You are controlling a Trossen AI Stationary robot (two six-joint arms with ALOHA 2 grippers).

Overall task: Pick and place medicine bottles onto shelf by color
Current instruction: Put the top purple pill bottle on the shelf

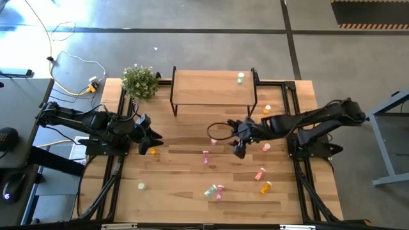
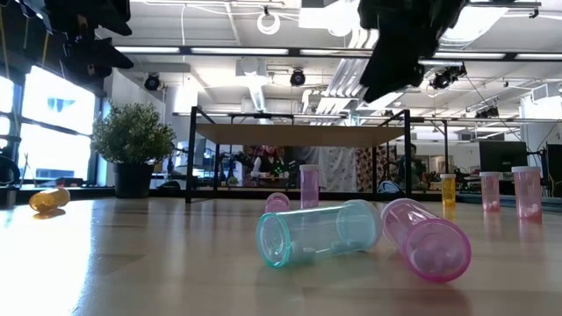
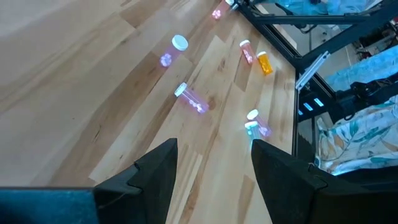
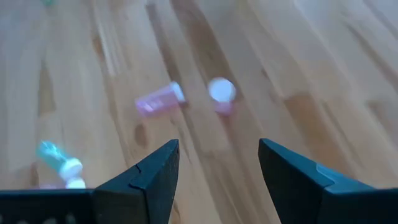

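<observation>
Medicine bottles [image 1: 214, 190] lie below right gripper [image 1: 239, 148], empty.

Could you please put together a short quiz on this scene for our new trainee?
1. True or false: the shelf already carries one green bottle.
2. Which is right about the right hand? A: shut on a pink bottle. B: open and empty above the table. C: resting on the shelf.
3. In the low view, which two bottles lie on their sides nearest the camera?

Key
1. True; it stands near the shelf's right end.
2. B; the left hand is open and empty as well, near an orange bottle.
3. The teal bottle and the pink bottle, side by side.
</observation>
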